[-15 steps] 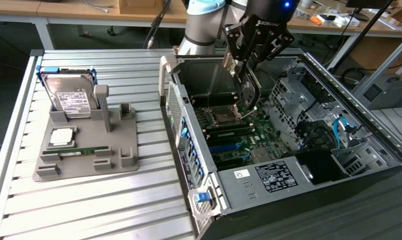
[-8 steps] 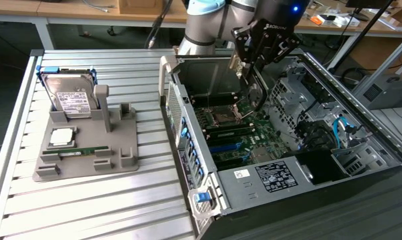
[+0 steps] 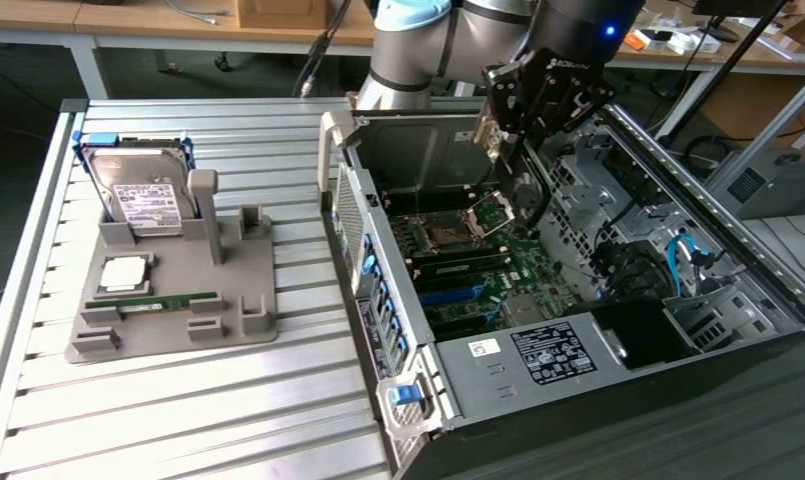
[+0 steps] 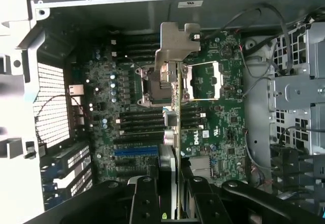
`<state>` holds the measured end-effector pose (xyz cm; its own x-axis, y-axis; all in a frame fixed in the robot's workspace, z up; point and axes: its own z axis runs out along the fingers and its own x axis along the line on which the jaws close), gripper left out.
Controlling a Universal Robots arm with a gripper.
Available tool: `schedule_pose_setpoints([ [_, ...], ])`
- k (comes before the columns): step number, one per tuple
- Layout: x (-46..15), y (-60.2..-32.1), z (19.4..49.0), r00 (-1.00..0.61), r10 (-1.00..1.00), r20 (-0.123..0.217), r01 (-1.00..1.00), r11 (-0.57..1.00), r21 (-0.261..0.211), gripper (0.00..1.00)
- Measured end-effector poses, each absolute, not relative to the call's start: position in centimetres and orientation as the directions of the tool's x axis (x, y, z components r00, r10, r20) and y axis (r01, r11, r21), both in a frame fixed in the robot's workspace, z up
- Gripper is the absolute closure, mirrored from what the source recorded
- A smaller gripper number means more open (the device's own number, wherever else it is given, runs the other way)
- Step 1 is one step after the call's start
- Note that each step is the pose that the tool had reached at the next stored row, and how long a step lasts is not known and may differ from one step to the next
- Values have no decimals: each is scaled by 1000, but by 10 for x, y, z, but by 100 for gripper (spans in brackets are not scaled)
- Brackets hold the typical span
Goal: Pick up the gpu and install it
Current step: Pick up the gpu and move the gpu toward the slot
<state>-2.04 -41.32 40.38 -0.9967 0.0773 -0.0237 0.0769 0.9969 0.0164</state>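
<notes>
My gripper is shut on the gpu, a thin green card seen edge-on with its pale metal bracket at the far end. In the exterior view the gripper hangs over the back part of the open computer case, with the gpu held upright above the motherboard. In the wrist view the card sits over the CPU socket and the expansion slots, apart from the board.
On the exterior view's left a grey holder carries a hard drive, a CPU and a RAM stick. Inside the case are a drive cage, cables and a power supply.
</notes>
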Motion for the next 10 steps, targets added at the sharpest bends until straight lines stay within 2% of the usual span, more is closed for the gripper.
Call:
schedule_pose_setpoints([
  [10, 6, -414, 393, -997, 77, -24, 77, 997, 15, 73],
])
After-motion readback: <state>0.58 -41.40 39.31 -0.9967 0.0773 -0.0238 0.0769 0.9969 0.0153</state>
